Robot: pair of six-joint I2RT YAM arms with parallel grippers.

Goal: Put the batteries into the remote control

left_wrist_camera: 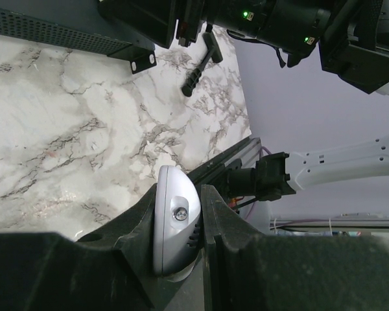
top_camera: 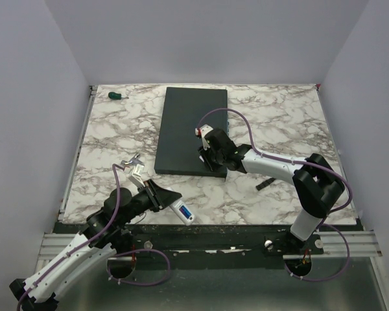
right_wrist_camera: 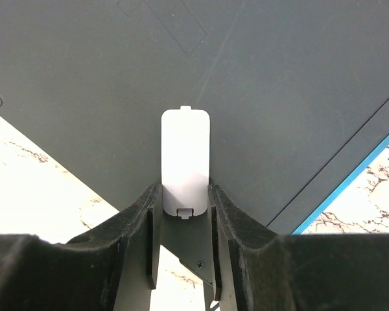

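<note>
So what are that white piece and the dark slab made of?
The white cover piece looks like smooth matte moulded plastic, given its clip tab. The dark grey slab: matte-coated metal or plastic, screwed at a corner; unclear which.

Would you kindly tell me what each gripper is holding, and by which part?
The left gripper holds the remote control across its sides; the right gripper pinches the white cover by its near end.

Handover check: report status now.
Left gripper shut on remote. Right gripper shut on cover, over grey slab. Blue patch on remote, likely a battery. Black tool lies apart, not in the way.
</note>
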